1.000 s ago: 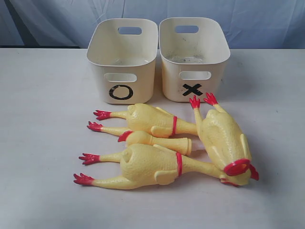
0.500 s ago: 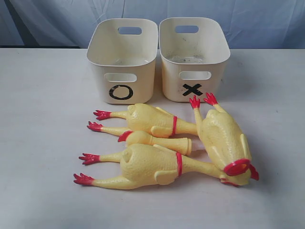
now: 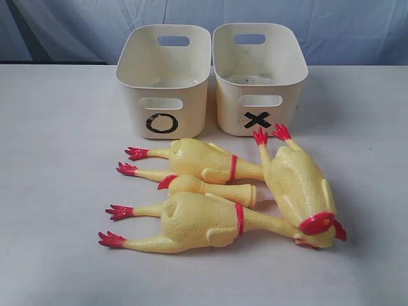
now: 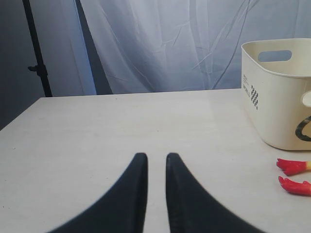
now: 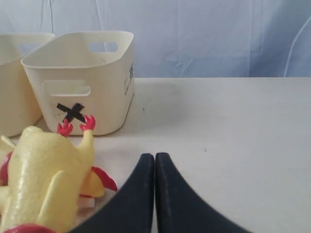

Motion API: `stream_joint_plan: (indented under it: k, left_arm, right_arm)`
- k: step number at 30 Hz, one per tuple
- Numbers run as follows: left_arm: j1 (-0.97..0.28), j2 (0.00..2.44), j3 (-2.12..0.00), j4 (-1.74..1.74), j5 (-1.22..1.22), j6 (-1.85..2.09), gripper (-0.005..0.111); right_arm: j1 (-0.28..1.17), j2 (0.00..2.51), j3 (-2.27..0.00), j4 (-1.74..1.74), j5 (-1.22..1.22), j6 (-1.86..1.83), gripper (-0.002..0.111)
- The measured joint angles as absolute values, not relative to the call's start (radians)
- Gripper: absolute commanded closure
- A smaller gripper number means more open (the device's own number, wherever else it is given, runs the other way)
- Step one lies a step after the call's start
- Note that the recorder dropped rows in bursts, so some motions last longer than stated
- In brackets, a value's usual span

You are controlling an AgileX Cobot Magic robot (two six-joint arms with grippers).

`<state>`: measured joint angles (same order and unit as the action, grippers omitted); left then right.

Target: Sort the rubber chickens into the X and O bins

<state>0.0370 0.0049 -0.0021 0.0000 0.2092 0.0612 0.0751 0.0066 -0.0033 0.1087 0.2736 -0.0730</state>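
Four yellow rubber chickens lie together in front of the bins. Two large ones (image 3: 204, 159) (image 3: 197, 220) lie crosswise, feet to the left. The smaller slim one (image 3: 213, 189) is between them. A third large chicken (image 3: 296, 185) lies with its red feet towards the X bin (image 3: 287, 111). The O bin (image 3: 134, 108) stands left of the X bin, and both look empty. Neither gripper shows in the exterior view. My left gripper (image 4: 152, 158) is over bare table, its fingers a narrow gap apart, holding nothing. My right gripper (image 5: 155, 156) is shut and empty beside a chicken (image 5: 43, 174).
The white table (image 3: 57, 191) stretches wide on both sides of the pile. A pale curtain (image 3: 357, 29) hangs behind the table's back edge. A dark stand pole (image 4: 36, 48) is off the table in the left wrist view.
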Motion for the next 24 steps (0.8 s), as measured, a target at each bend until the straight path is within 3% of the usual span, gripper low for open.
stream_joint_plan:
  k: [13, 24]
  left_arm:
    - [0.037, 0.005, -0.002, 0.000, 0.209, 0.061, 0.092]
    - [0.037, 0.005, -0.002, 0.000, 0.209, 0.061, 0.092]
  right_arm:
    - [0.075, 0.007, -0.003, 0.174, 0.146, -0.073, 0.107]
    - [0.075, 0.007, -0.003, 0.652, -0.022, 0.091, 0.107]
